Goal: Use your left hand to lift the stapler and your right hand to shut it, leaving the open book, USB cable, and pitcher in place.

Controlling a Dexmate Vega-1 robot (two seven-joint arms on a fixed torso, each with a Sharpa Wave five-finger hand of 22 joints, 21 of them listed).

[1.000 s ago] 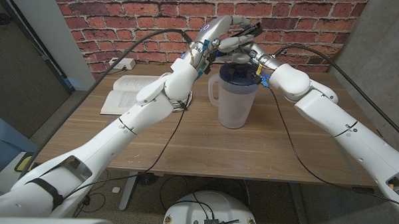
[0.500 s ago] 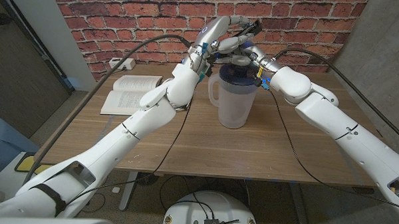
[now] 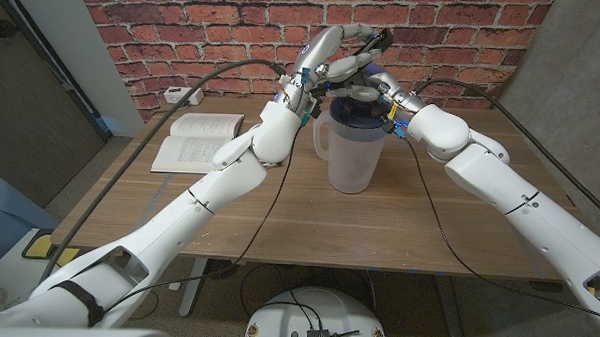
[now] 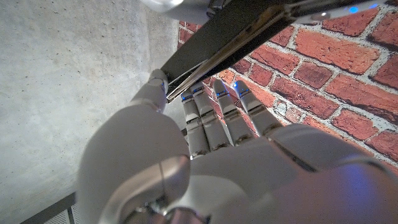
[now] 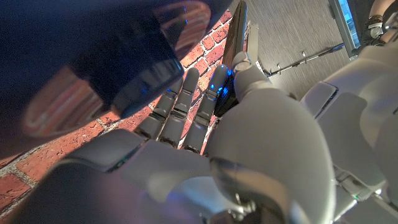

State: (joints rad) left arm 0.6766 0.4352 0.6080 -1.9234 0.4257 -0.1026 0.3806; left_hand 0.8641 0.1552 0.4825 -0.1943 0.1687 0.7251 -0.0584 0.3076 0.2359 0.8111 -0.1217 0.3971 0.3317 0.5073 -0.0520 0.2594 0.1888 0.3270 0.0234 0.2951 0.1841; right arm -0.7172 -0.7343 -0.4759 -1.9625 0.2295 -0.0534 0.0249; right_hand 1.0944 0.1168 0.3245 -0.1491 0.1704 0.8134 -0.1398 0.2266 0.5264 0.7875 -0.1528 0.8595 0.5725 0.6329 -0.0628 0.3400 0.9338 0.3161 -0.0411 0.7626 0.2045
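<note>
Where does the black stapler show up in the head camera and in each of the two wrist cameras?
Head view: the black stapler is held up above the clear plastic pitcher, at top centre, between both hands.
Left wrist view: it runs as a dark bar across the top, above the left hand's fingers.
Right wrist view: a narrow dark strip at top centre, past the right hand's fingers.
Shared landmark: the red brick wall.

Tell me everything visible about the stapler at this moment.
The stapler is black with a shiny metal strip along one arm, seen close in the left wrist view. It is lifted off the table, up in front of the brick wall, above the pitcher. The left hand holds it, and the right hand is at it from the other side. Its arms look slightly parted, not fully shut.
</note>
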